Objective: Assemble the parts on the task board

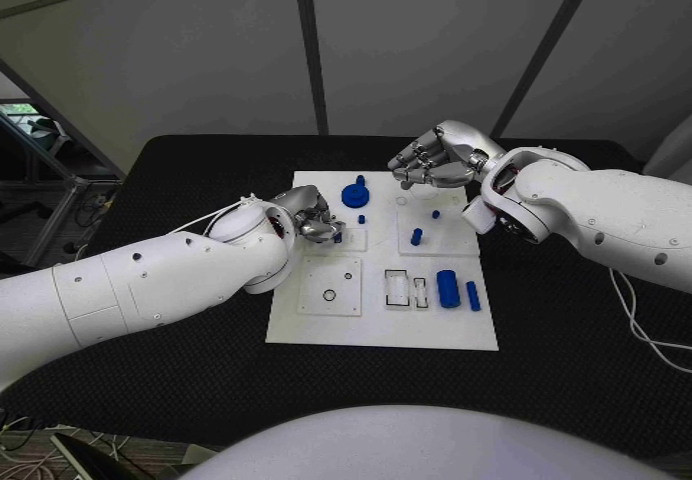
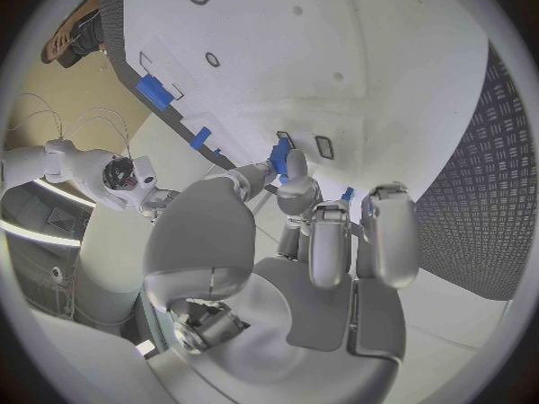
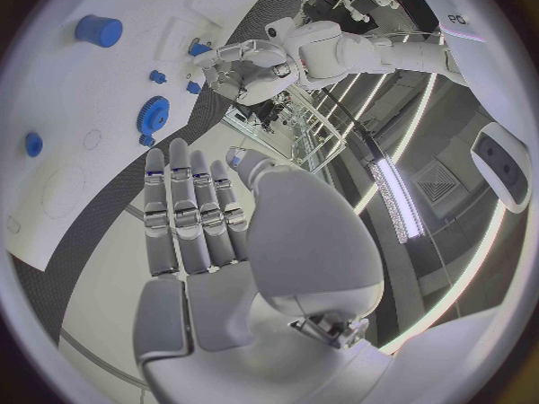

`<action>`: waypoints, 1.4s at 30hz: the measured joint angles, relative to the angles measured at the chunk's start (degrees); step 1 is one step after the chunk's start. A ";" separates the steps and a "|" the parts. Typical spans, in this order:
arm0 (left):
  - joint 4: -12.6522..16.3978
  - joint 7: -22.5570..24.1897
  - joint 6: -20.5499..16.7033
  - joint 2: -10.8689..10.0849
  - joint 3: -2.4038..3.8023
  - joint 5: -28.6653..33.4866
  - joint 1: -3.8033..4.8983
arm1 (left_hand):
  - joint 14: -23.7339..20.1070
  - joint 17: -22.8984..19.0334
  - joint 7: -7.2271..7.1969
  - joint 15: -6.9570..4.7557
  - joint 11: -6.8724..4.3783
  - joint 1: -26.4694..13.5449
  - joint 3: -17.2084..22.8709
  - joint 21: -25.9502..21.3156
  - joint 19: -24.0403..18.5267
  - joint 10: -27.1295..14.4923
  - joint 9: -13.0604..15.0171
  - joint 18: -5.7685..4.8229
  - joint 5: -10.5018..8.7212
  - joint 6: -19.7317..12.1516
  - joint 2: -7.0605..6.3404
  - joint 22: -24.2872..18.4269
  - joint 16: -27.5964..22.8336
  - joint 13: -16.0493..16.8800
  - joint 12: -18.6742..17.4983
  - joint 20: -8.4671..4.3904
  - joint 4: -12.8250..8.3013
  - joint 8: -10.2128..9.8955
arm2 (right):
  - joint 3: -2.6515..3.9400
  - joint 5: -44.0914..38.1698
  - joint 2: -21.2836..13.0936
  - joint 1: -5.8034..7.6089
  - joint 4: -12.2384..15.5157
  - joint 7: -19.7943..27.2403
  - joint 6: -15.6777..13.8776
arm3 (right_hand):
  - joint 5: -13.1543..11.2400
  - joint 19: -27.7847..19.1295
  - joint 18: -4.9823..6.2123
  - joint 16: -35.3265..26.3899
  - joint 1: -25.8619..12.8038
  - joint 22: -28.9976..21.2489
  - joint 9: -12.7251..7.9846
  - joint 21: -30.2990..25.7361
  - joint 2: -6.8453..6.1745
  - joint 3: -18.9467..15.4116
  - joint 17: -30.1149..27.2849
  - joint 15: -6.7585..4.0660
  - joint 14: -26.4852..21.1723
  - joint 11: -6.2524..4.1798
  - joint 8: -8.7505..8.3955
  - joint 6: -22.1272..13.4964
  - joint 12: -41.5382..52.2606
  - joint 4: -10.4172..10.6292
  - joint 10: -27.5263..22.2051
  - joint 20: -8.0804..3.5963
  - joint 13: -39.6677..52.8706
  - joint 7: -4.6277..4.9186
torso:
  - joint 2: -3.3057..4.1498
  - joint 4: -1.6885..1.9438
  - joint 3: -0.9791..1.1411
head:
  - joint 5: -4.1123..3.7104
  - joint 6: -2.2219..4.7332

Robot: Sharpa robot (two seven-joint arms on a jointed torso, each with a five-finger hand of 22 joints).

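Your left hand point(image 1: 315, 224) is low over the task board point(image 1: 378, 335), and its fingertips point(image 2: 287, 166) pinch a small blue part point(image 2: 278, 156) at the board's upper left area. Your right hand point(image 1: 437, 158) hovers above the far edge of the board with fingers nearly straight and holds nothing. A blue gear point(image 1: 355, 193) lies near the far edge, and a blue cylinder point(image 1: 447, 288) rests at the right side.

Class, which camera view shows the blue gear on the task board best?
The head view: the gear lies unobstructed near the far edge of the board. The right wrist view shows it warped beyond the right hand. In the left wrist view I cannot pick it out.
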 measured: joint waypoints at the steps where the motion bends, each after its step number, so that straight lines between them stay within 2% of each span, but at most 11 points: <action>1: -0.02 0.00 0.01 0.02 0.00 -0.02 0.01 | 0.00 0.00 0.00 0.00 0.00 0.00 0.00 0.00 0.00 0.00 0.00 0.00 0.04 0.00 0.00 0.00 0.00 0.00 0.00 0.00 0.00 0.00 | 0.00 0.00 0.00 0.00 0.00 0.00 0.00 | 0.00 0.00 0.00 0.00 0.00 0.00 0.00 0.00 0.00 0.00 0.00 0.00 0.00 0.00 0.00 0.00 0.00 0.00 0.00 0.00 0.00 0.00 | 0.01 0.00 0.00 | 0.04 0.00; 42: 0.70 0.06 2.32 -0.48 0.08 -0.42 0.04 | 0.00 0.00 0.21 0.00 0.13 -0.28 -0.16 0.00 0.00 -0.12 -0.11 0.00 -0.06 0.02 -0.24 0.00 0.00 -0.11 0.00 0.00 -0.16 -0.10 | 0.00 -0.01 0.18 0.00 -0.19 0.96 -0.77 | 0.00 0.20 0.00 0.00 0.00 -0.12 0.05 -0.37 0.00 0.23 -0.19 0.20 -0.61 0.21 0.00 -0.21 0.00 -0.23 -0.21 0.20 0.00 0.21 | 0.07 0.00 -0.04 | 0.05 0.00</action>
